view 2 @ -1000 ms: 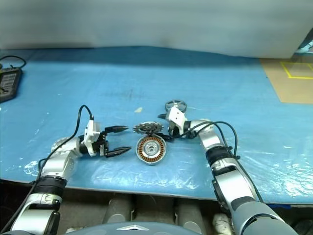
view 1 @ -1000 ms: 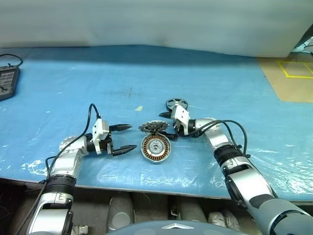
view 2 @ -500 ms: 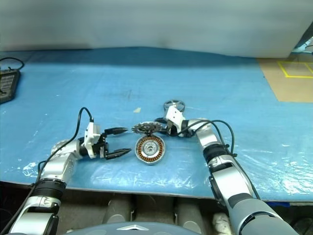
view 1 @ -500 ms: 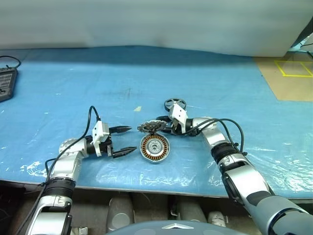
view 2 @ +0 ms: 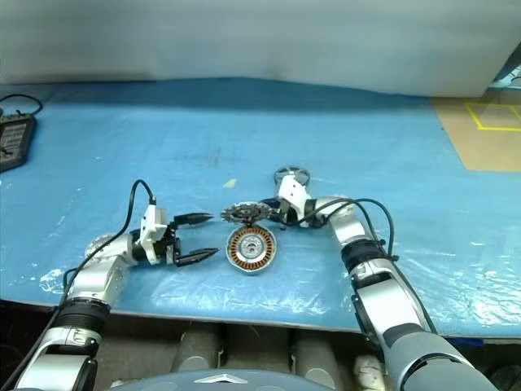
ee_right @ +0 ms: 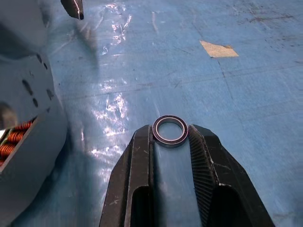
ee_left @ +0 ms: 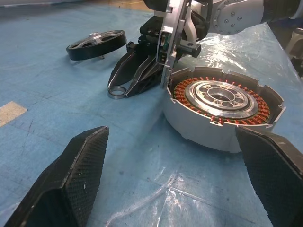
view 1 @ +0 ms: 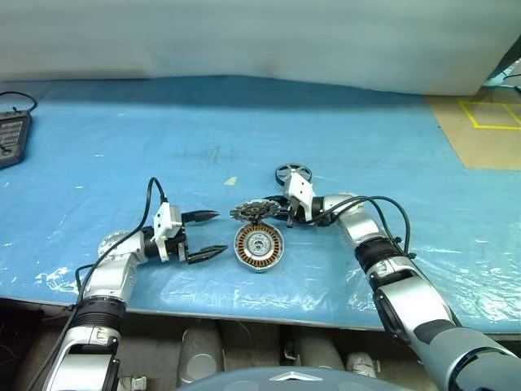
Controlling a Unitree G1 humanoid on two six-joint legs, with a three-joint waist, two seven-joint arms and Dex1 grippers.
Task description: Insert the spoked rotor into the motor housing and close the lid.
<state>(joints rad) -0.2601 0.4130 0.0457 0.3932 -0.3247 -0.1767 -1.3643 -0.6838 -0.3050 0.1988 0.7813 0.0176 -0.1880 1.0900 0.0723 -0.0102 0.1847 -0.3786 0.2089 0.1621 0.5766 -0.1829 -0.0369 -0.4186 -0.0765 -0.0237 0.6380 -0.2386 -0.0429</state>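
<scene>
So from the head views, your motor housing point(view 1: 259, 246) sits on the blue-covered table point(view 1: 366, 122) near its front edge, roughly mid-width, copper windings facing up. The lid point(view 1: 256, 213) stands tilted up off the housing's far edge. The spoked rotor point(view 1: 293, 173) lies flat on the table a bit further back and to the right, apart from the housing. Your left tool point(view 1: 209, 235) hangs just left of the housing, fingers spread wide, nothing in them. The right tool point(view 1: 273, 212) reaches in from the right, close behind the lid.

Left wrist view: the housing point(ee_left: 222, 111) is between the wide-open fingers point(ee_left: 71, 179) but not touched, and you can see the right tool point(ee_left: 124, 82) down on the table with a thin ring point(ee_left: 116, 91) at its tips.

Right wrist view: the right tool point(ee_right: 170, 135) is narrowed down on that thin ring point(ee_right: 170, 131), pinched between both fingertips.
</scene>
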